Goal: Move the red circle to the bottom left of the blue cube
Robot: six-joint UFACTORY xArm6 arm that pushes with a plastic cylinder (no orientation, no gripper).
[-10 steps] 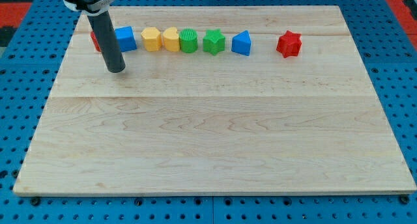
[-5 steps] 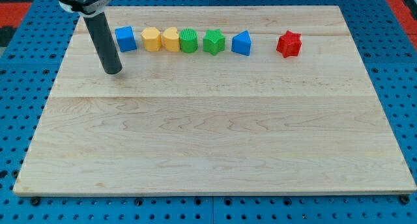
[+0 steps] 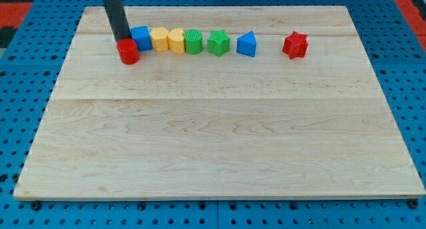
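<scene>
1 red circle (image 3: 128, 52) sits on the bench (image 3: 213, 149) at the blue cube's (image 3: 140, 38) bottom-left corner, touching it. My tip (image 3: 122, 40) rests just above the circle, beside the cube. No pincer fitted.

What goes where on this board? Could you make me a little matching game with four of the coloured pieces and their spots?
Things:
1. red circle
2. blue cube
3. red star
4. green star

Places:
A. alone, farthest toward the view's right
B. in the row, just to the view's left of the blue triangular block
C. at the row's left end, next to a yellow block
D. below and left of the row's left end, right under my tip

Pairs: 1-D, 2-C, 3-A, 4-B
</scene>
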